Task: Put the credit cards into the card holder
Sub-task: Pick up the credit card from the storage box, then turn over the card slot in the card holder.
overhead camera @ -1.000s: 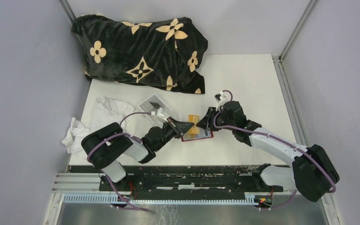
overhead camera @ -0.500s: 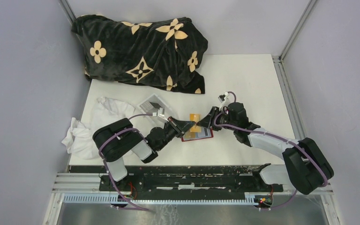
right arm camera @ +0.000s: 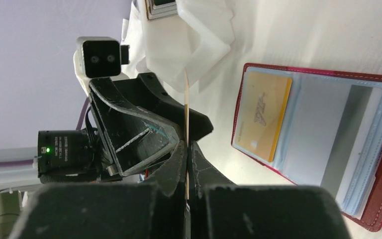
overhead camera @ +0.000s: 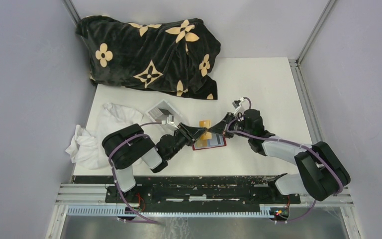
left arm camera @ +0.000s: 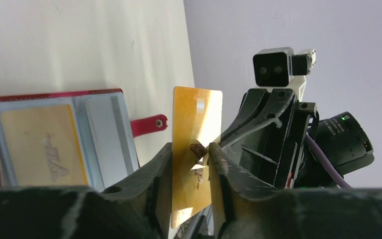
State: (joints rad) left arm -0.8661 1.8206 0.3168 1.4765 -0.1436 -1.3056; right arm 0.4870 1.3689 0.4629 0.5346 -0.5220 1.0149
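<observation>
The red card holder (overhead camera: 210, 143) lies open on the table, with a yellow-orange card (right arm camera: 262, 114) and a grey card (right arm camera: 328, 134) in its pale blue slots. Its snap tab (left arm camera: 148, 124) points away from my left wrist camera. Above its far edge another yellow credit card (overhead camera: 205, 125) stands on edge between the two grippers. My right gripper (right arm camera: 187, 145) is shut on that card (right arm camera: 186, 99), which shows edge-on there. My left gripper (left arm camera: 190, 152) straddles the same card (left arm camera: 197, 119), its jaws standing apart, wider than the card is thick.
A black blanket with tan flowers (overhead camera: 149, 50) is heaped at the back left. A crumpled white cloth (overhead camera: 99, 132) lies left of my left arm, with a clear plastic box (overhead camera: 163, 112) of cards to its right. The table's right edge (overhead camera: 303, 109) runs beside a metal rail.
My right gripper has closed on the upright yellow card. My left gripper's jaws, shut on it before, have parted. The right arm's elbow shifted slightly farther back and left.
</observation>
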